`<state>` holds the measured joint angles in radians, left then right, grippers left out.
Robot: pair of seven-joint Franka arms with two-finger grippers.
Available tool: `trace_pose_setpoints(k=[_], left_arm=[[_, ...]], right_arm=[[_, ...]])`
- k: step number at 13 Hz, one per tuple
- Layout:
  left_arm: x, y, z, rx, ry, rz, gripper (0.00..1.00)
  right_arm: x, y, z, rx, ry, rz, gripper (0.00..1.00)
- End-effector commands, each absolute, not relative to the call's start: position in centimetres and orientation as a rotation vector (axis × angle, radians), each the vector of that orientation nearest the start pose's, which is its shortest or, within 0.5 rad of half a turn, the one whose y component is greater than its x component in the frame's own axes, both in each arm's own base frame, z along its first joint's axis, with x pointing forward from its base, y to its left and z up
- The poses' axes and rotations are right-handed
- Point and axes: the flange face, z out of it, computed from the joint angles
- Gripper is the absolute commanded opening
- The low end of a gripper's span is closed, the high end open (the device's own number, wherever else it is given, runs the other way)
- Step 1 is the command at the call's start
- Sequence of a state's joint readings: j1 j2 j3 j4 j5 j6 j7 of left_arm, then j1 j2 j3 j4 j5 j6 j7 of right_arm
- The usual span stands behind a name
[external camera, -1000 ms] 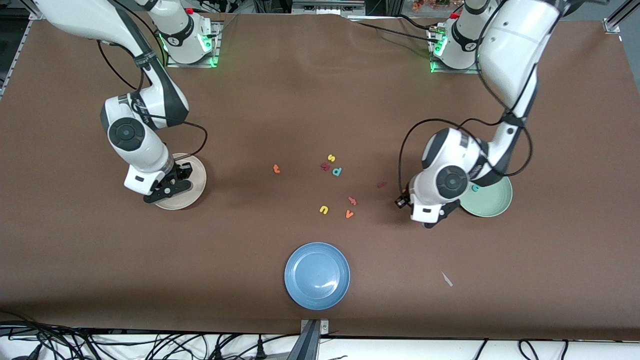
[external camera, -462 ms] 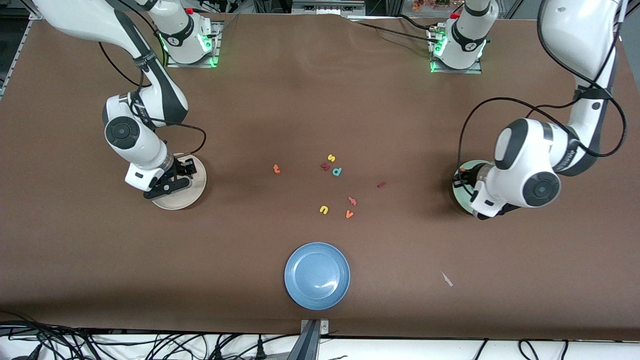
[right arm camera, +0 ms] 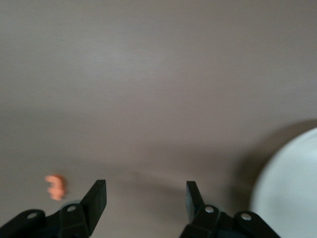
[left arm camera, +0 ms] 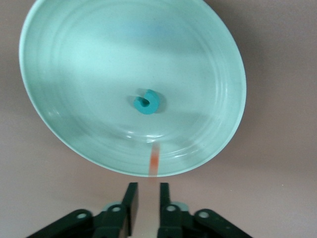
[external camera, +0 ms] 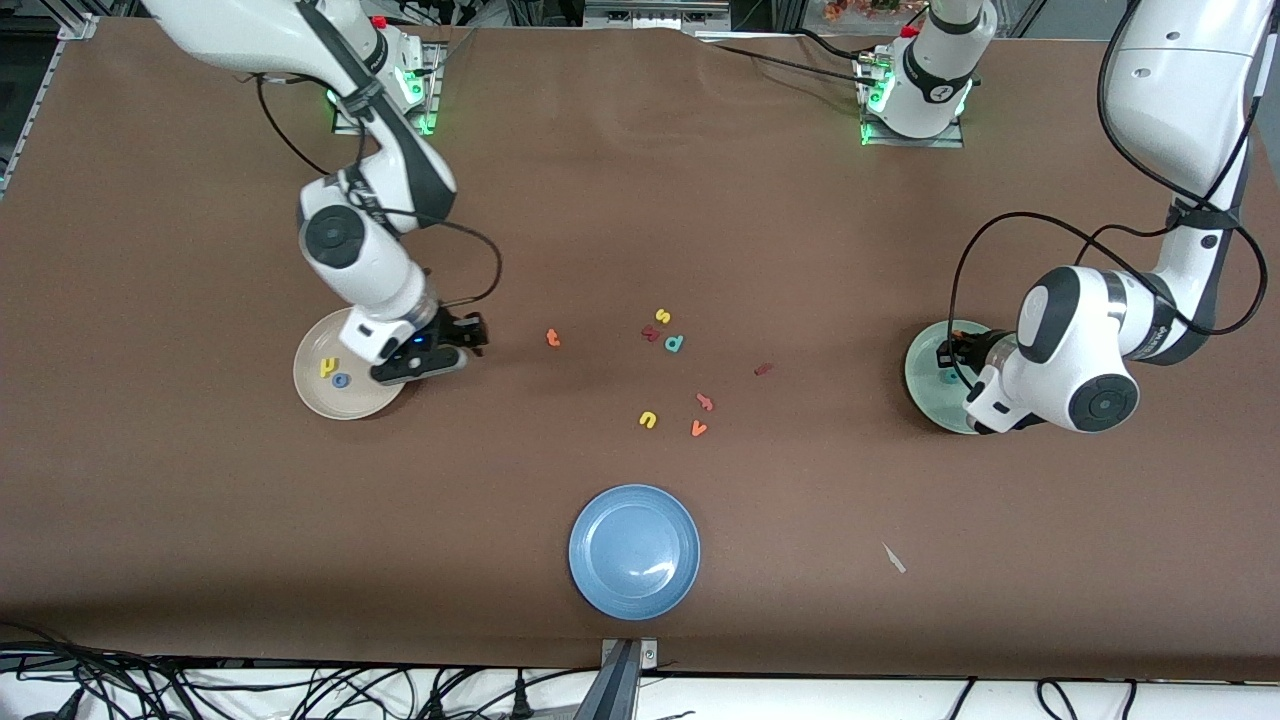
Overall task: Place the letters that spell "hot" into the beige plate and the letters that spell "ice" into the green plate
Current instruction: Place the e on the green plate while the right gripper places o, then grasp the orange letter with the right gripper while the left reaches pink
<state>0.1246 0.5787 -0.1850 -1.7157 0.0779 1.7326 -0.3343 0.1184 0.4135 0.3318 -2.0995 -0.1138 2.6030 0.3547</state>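
- Right gripper (right arm camera: 146, 184) low over bare brown table (external camera: 640, 200), just beside the beige plate (external camera: 310, 398), on the plate's edge that faces the middle of the frame; jaws set wide apart, nothing between them.
- In the beige plate, at mid-height of the front view toward the right arm's end: yellow h (external camera: 327, 368) and blue o (external camera: 341, 379), close together.
- Orange t (external camera: 552, 338) lying on the table near the frame's middle, apart from the beige plate; also seen low in the right wrist view, off to the side of one finger.
- Left gripper (left arm camera: 146, 186) hanging over the rim of the green plate (external camera: 922, 355), at mid-height of the front view toward the left arm's end; jaws parted by a narrow gap, gripping nothing.
- Teal c (left arm camera: 147, 101) resting near the middle of the green plate.
- Blurred orange streak (left arm camera: 154, 161) against the green plate's inner wall; shape not readable.
- Dark red i (external camera: 763, 369) on the table between the central letters and the green plate.
- Scattered around the frame's middle: yellow s (external camera: 662, 316), teal d (external camera: 674, 343), yellow u (external camera: 648, 419), orange v (external camera: 698, 428).
- Blue plate (external camera: 634, 551) at lower centre, nearest the front camera.
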Motion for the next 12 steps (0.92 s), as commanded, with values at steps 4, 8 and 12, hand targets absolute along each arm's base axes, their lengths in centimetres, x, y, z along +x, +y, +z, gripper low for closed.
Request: trace_pose_setpoints(k=[4,8,12], left_arm=[[61.6,-6.2,25.2,-2.934,-0.371,0.73,1.0],[62.0,-15.1,25.5,-2.844,-0.895,0.53,1.0],[62.6,-21.2,23.5,-2.7,-1.451,0.299,1.0]], right_arm=[[50.5,34.0,20.2,-3.001,-0.042,-0.134,0.75],[49.2,35.7,17.8,-3.072,-0.04,-0.201,0.74],[49.0,35.7,17.5,-3.075,-0.044,-0.197,0.72]])
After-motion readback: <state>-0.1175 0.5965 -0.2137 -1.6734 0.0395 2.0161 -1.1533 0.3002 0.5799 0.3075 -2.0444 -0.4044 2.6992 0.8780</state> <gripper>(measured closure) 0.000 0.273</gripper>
